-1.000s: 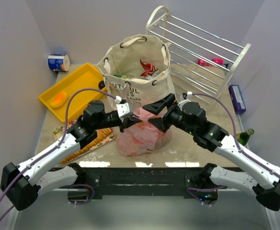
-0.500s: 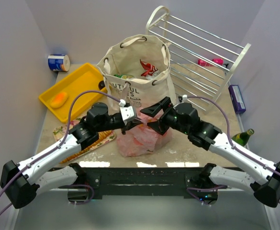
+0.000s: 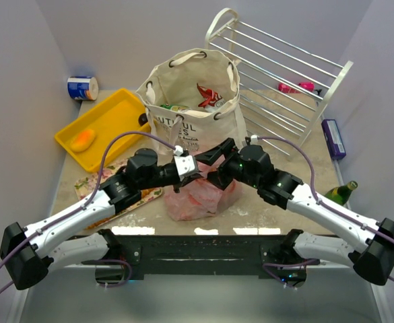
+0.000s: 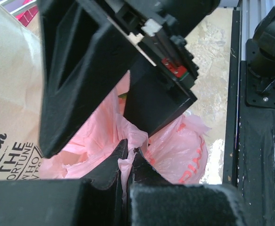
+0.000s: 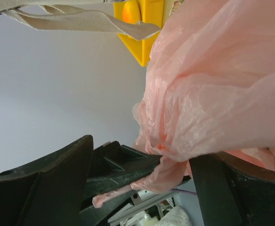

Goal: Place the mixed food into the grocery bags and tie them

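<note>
Left claw and right claw crowd same spot above pink bag; barely any gap between them. Canvas tote blocks straight behind bag, just beside it. Left side hemmed by cracker sleeve and yellow tray. Wire rack walls rear right. Bare tabletop right of bag, up to green bottle.

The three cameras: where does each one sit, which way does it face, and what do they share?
Top: above and behind the arms, facing down at the table; both arms show, left gripper and right gripper both at the pink bag.
Left wrist: on the left arm, facing along its shut fingers, which pinch the bag.
Right wrist: on the right arm, facing the bag between its open fingers.
Shared: all three show the pink bag.
</note>
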You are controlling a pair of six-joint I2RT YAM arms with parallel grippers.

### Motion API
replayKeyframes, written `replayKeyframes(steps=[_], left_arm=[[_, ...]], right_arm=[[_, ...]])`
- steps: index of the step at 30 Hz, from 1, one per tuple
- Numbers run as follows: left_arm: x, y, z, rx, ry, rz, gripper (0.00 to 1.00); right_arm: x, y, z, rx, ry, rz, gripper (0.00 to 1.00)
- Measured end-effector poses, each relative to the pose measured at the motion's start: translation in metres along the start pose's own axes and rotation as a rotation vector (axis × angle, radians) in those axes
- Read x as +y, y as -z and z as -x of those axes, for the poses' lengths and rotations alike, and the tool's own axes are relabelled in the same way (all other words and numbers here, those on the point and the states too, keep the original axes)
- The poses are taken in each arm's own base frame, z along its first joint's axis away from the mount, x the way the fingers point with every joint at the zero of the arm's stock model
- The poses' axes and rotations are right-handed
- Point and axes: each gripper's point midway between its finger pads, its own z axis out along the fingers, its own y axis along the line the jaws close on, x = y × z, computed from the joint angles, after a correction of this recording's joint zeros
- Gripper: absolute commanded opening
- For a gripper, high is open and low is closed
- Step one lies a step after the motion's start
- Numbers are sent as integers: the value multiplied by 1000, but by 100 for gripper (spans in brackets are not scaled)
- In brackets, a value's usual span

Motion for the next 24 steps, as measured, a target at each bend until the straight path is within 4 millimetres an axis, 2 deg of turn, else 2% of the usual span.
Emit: replayKeyframes(steps=[11, 15, 19, 22, 23, 24], left_arm=[[-10, -3, -8, 49, -12, 25, 0], [-9, -4, -8, 56, -19, 49, 0], [-10, -5, -7, 63, -33, 67, 0], [-9, -5, -5, 66, -41, 85, 0], [-9, -6, -5, 69, -39, 90, 2], [-9, -6, -5, 70, -34, 94, 21]], right_arm=[[-3, -16, -1, 1, -13, -8, 62], [-6, -20, -2, 6, -13, -13, 48], [-14, -22, -3, 7, -9, -32, 25], [-20, -23, -3, 4, -9, -40, 12], [-22, -24, -3, 3, -9, -41, 2], [-22, -24, -2, 1, -9, -38, 0]])
